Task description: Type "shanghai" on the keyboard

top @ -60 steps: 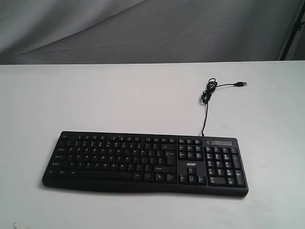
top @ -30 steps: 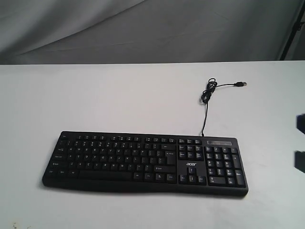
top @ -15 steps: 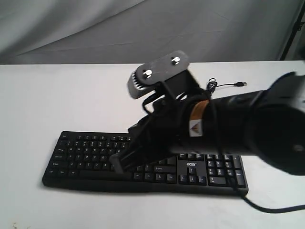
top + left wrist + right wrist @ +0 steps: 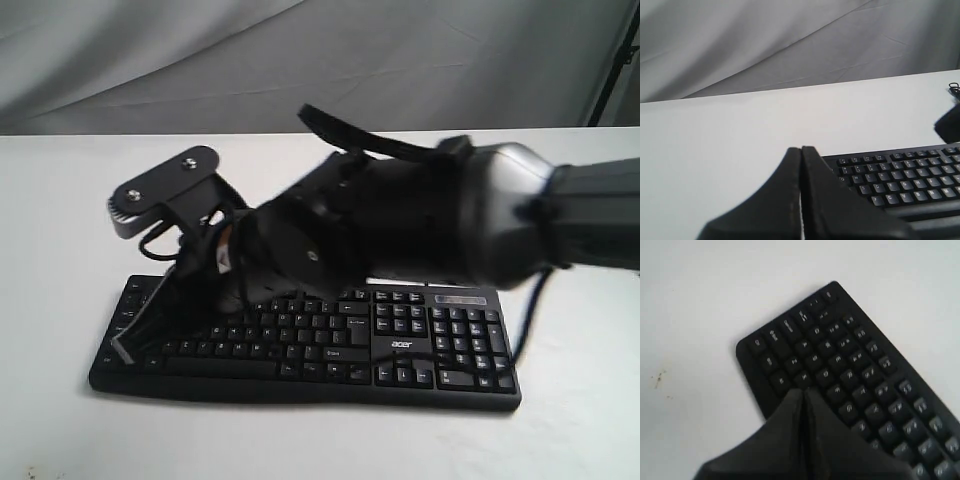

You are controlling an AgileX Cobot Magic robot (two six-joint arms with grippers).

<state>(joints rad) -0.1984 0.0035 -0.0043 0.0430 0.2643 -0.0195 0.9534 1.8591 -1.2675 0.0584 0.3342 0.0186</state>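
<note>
The black keyboard (image 4: 400,345) lies across the near part of the white table, its "acer" logo showing by the number pad. My right gripper (image 4: 125,348) reaches across from the right; it is shut, its tip well above the keyboard's left-end keys. In the right wrist view the closed fingers (image 4: 804,390) point at the letter keys near the keyboard's (image 4: 840,355) left corner; they touch no key. My left gripper (image 4: 801,148) is shut and empty, off the left end of the keyboard (image 4: 900,180). It does not show in the exterior view.
The bulky right arm (image 4: 420,220) covers the upper left part of the keyboard and hides the USB cable in the exterior view. A loop of that cable (image 4: 954,89) shows in the left wrist view. A grey cloth backdrop (image 4: 300,60) hangs behind the table's far edge.
The right arm came in from the right and swept leftward over the keyboard. Its shut tip went from the middle keys to the left-end keys. The keyboard has not shifted.
</note>
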